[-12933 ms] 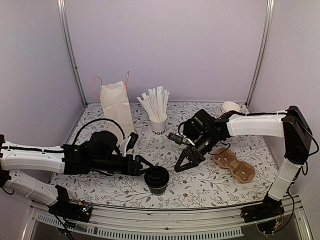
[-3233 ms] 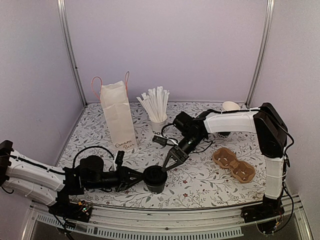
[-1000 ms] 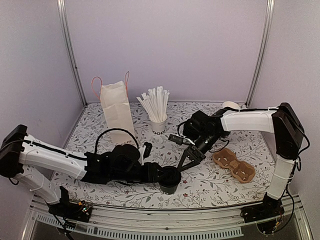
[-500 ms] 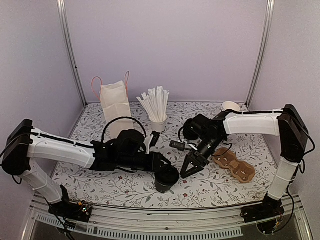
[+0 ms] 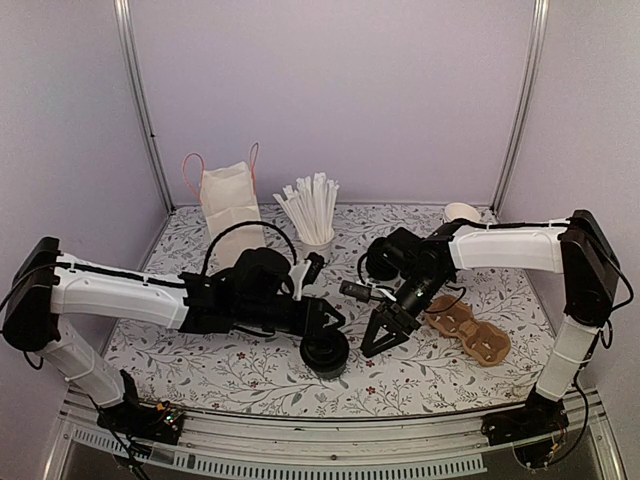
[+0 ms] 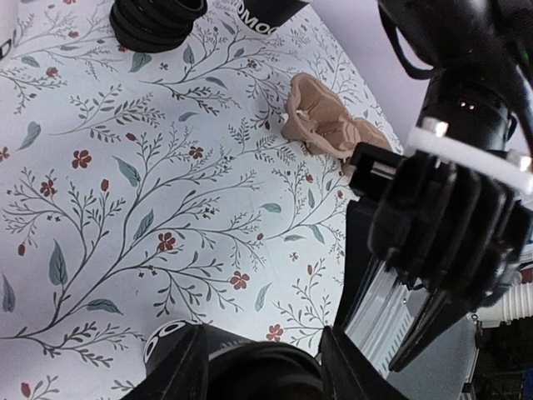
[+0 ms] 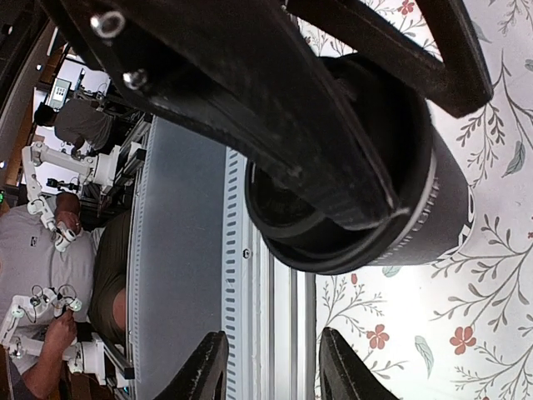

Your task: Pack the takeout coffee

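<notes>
Packing is not yet done: the left gripper [image 5: 323,328] is part open at the lid of the takeout coffee [image 5: 326,353] on the near-centre table, not holding it, the right gripper [image 5: 385,337] stands open and empty beside it, and the coffee is in neither the cup carrier [image 5: 468,331] nor the paper bag [image 5: 230,200].

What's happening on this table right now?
The left gripper is part open, not holding the takeout coffee, a lidded black cup, low near the front middle of the floral table. The right gripper hangs just to the cup's right with its jaws open and empty. The cardboard cup carrier lies empty on the right, and the paper bag stands at the back left, so nothing is packed yet.
</notes>
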Action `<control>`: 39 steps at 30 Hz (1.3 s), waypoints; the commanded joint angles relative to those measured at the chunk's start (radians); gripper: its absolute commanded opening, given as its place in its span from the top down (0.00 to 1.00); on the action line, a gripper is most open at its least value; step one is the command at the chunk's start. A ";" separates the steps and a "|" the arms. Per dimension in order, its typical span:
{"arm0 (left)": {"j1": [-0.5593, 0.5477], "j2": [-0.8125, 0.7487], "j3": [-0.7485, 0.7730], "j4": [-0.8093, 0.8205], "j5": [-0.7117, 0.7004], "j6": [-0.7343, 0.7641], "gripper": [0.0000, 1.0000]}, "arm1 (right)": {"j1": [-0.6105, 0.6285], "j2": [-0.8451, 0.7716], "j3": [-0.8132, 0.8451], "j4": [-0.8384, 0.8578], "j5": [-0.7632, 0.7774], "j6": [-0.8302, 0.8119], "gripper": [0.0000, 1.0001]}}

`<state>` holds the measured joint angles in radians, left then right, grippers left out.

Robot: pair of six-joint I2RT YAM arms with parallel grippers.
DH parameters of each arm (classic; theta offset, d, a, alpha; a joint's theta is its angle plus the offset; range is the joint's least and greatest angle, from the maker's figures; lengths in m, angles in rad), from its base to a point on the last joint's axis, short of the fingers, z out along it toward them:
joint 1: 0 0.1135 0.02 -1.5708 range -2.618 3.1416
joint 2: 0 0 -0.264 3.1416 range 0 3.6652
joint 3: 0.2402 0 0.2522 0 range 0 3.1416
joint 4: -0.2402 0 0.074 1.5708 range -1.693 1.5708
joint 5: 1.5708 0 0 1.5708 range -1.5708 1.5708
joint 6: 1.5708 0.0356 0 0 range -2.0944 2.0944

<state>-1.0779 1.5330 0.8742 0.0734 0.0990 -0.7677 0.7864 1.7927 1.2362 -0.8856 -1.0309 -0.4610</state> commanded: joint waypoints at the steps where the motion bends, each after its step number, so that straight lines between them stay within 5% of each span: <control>1: 0.027 -0.047 0.033 -0.058 -0.039 0.046 0.51 | 0.005 0.003 0.010 0.013 -0.002 -0.004 0.61; 27: 0.009 -0.232 -0.210 -0.002 -0.082 -0.136 0.38 | 0.004 0.074 0.087 0.054 0.109 0.065 0.66; 34: -0.006 -0.186 -0.199 0.027 -0.075 -0.173 0.37 | 0.004 0.102 0.168 0.068 0.133 0.065 0.44; 39: -0.002 -0.133 -0.182 0.051 -0.055 -0.152 0.40 | 0.004 0.137 0.200 0.052 0.081 0.057 0.43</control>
<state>-1.0733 1.3617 0.6708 0.0795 0.0219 -0.9260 0.7864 1.8870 1.4044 -0.8276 -0.9108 -0.3954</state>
